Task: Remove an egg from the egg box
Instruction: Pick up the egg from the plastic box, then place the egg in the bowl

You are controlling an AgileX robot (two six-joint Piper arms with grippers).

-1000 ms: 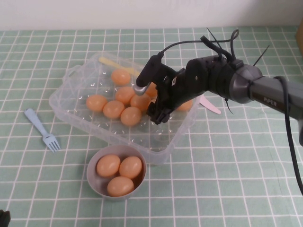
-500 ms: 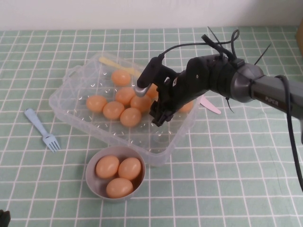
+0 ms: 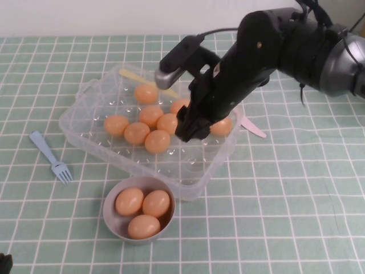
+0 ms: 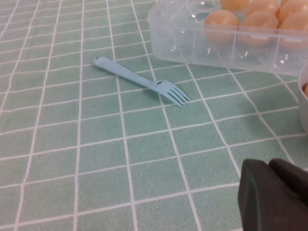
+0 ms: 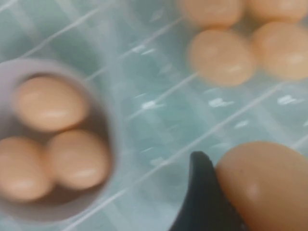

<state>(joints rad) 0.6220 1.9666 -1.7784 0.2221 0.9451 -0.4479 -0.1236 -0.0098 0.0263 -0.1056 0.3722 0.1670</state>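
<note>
We see the egg box (image 3: 108, 149) mid-table, holding loose eggs. Just in front of the egg box sits the bowl (image 3: 112, 218) with three eggs; the fork (image 3: 51, 157) lies to its left, a pink utensil (image 3: 251, 128) to its right.

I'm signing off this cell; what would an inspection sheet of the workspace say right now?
Surface: green checked tablecloth.
Job's things: egg in the right gripper, above the clear egg box; others lie in its cups; grey bowl holding three eggs.
Clutter: blue fork; pink utensil.
Grippers: right shut on the egg; left gripper parked low near the fork.
Cables: black cable on right arm.
Surroundings: white wall.
</note>
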